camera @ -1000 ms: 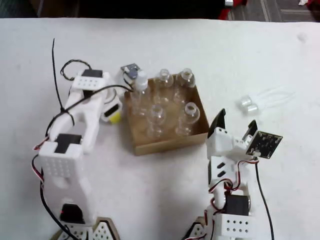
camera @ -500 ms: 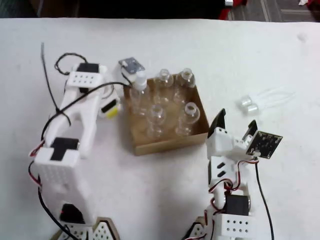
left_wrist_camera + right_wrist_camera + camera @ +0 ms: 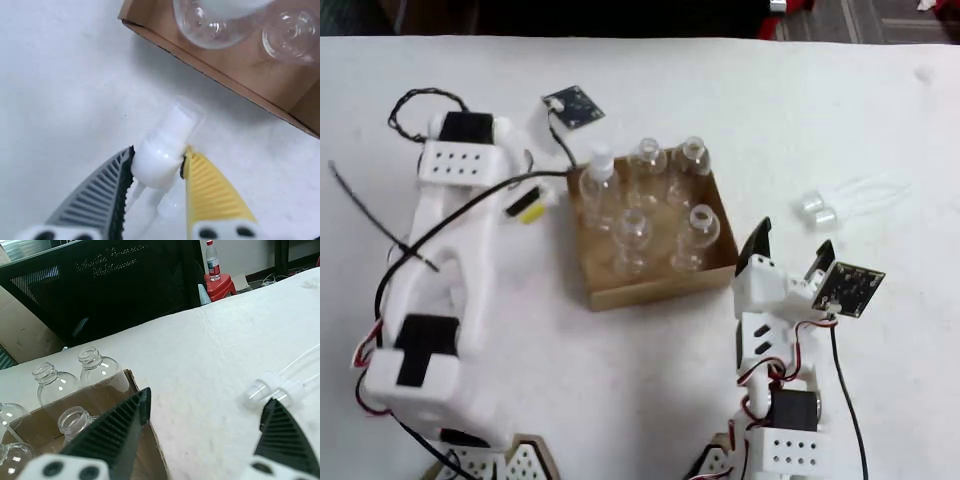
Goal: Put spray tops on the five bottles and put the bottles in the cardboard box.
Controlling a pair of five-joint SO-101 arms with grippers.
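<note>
Spray top (image 3: 165, 150), pinched in your left arm's jaws, just off the cardboard box's (image 3: 650, 288) left wall. Box, mid-table: five bottles (image 3: 633, 235), one capped. Two loose tops (image 3: 817, 207) toward the table's right edge. Right arm's jaws spread, by the box. Step, likely: second capping; next, centre your top over an open neck.

Five bottles (image 3: 632, 232) stand inside the cardboard box (image 3: 655, 284)
</note>
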